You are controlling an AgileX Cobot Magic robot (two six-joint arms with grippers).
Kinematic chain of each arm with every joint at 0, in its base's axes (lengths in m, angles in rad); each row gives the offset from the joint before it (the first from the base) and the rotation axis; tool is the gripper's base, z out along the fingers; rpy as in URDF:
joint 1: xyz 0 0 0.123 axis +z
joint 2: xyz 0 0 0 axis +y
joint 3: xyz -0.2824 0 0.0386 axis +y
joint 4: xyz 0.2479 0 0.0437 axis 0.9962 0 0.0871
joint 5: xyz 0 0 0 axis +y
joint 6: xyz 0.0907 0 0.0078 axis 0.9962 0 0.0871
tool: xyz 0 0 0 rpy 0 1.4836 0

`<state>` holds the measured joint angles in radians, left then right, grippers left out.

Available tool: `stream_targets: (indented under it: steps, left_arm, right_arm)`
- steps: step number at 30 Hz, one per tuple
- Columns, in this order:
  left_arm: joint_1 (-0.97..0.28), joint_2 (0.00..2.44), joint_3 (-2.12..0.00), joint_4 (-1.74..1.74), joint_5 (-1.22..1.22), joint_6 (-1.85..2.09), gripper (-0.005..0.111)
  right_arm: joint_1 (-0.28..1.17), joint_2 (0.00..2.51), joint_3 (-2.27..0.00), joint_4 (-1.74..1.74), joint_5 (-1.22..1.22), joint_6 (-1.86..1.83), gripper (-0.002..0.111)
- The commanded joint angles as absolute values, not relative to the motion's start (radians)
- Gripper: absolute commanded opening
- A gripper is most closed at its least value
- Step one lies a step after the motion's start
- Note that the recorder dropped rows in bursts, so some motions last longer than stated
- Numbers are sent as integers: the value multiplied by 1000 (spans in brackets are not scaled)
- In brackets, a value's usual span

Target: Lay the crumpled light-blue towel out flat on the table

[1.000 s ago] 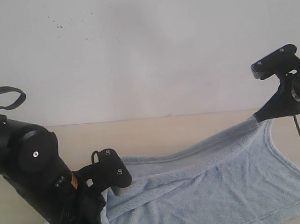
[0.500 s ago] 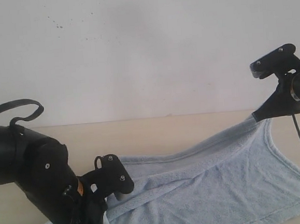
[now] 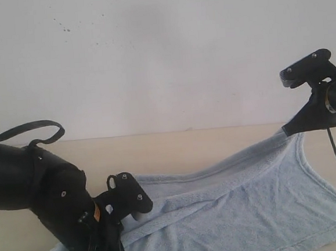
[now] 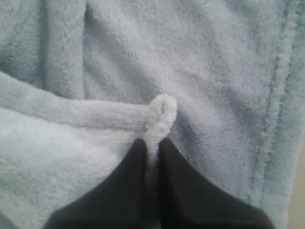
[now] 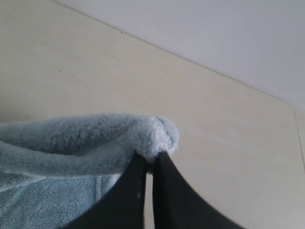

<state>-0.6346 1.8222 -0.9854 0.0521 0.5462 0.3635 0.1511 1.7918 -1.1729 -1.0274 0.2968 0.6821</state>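
Left wrist view gives you what the exterior view cannot: your left gripper (image 4: 152, 145) is clamped on a thin raised fold of the towel (image 4: 214, 71). The pinched loop pokes out past the tips toward 12 o'clock, and a stitched hem (image 4: 279, 95) runs down the 3 o'clock side. From outside, that grip is buried behind the left arm (image 3: 39, 188) at 7 o'clock. Right wrist view shows the right gripper (image 5: 151, 160) nipped tight on a rolled corner of the cloth, above bare table (image 5: 119, 62). The exterior view adds that this corner is lifted off the surface at 3 o'clock. From there the cloth slopes down to lie on the table across 5 and 6 o'clock, wrinkled and doubled over near the left arm. Watch both pinches: each holds only a sliver of fleece, so a hard pull apart could let one slip free. On the left you may have caught a mid-cloth fold rather than a corner, and pulling on that would likely drag a ridge along instead of flattening it.
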Motion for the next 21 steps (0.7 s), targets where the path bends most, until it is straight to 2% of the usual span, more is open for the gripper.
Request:
stream_targets:
  steps: [1,5,13,21]
  left_arm:
    - [-639,1778,-1024,259,576,160,4]
    - [-639,1676,-1035,434,647,19,4]
    - [-639,1366,-1035,435,762,-27,4]
    - [-639,997,-1035,620,1006,-128,4]
  right_arm:
    - [148,1776,-1178,-1023,328,678,1]
    - [148,1730,-1178,-1014,369,681,1]
    - [148,1562,-1175,-938,513,611,1]
    - [148,1315,-1175,-868,639,531,1]
